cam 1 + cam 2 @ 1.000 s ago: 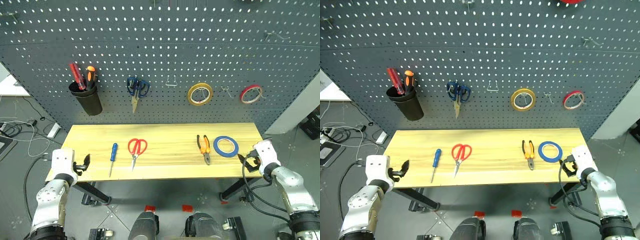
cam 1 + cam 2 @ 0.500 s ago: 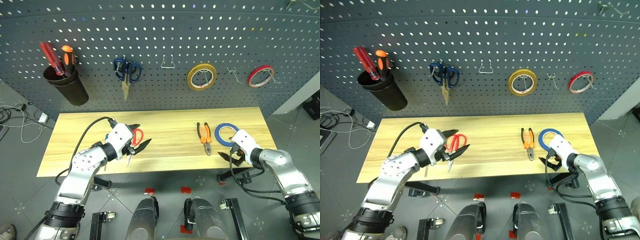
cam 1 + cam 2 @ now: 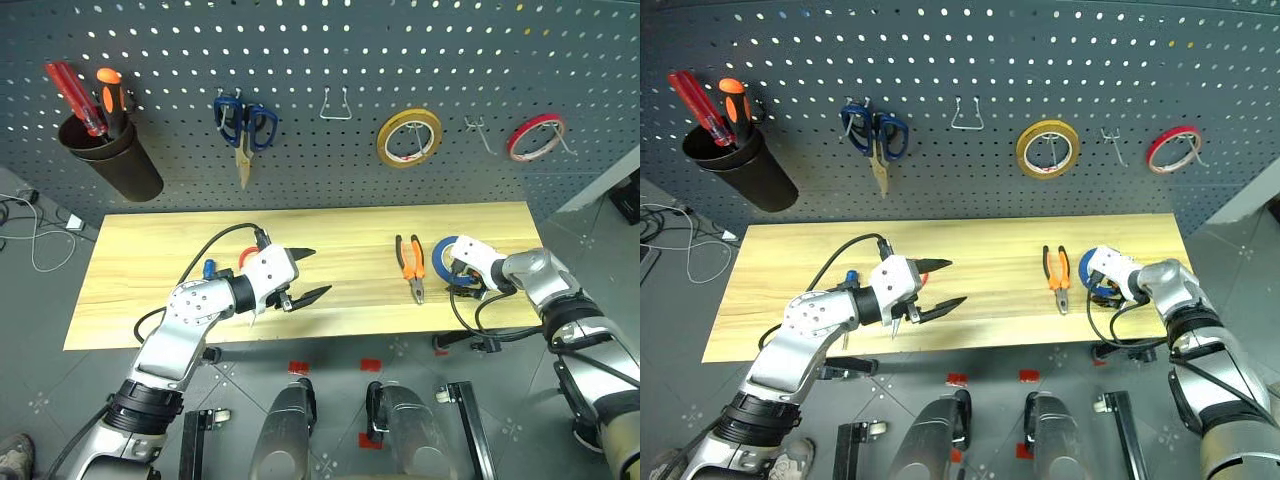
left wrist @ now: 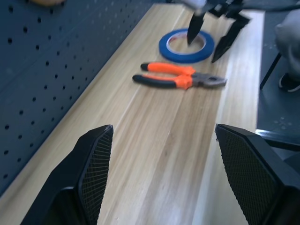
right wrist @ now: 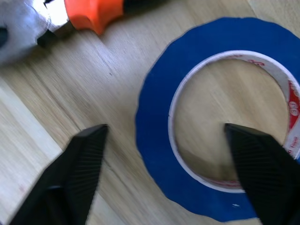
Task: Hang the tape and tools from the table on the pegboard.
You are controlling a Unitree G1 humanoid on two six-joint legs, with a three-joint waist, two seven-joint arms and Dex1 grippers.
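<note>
The blue tape [image 5: 154,108] lies flat near the right end of the table [image 3: 350,225]. My right gripper [image 5: 165,126] is open, with one finger inside the ring's hole and the other outside its band. The orange-and-black pliers [image 3: 410,268] lie just left of the tape. My left gripper [image 3: 320,271] is open and empty over the table's middle, pointing toward the pliers. Its arm covers most of the red scissors [image 3: 244,263] and the blue-handled screwdriver [image 3: 209,268]. The pegboard [image 3: 330,170] rises behind the table.
On the pegboard hang blue-handled scissors [image 3: 243,125], a yellow tape ring [image 3: 408,137] and a red tape ring [image 3: 535,137]. A black cup [image 3: 110,165] holds red and orange screwdrivers. Bare hooks [image 3: 335,105] stand between the scissors and the yellow ring, and between the two rings.
The camera has tilted down. My left arm swung from the table's left edge over the scissors toward the middle. My right gripper moved from the right edge onto the blue tape.
</note>
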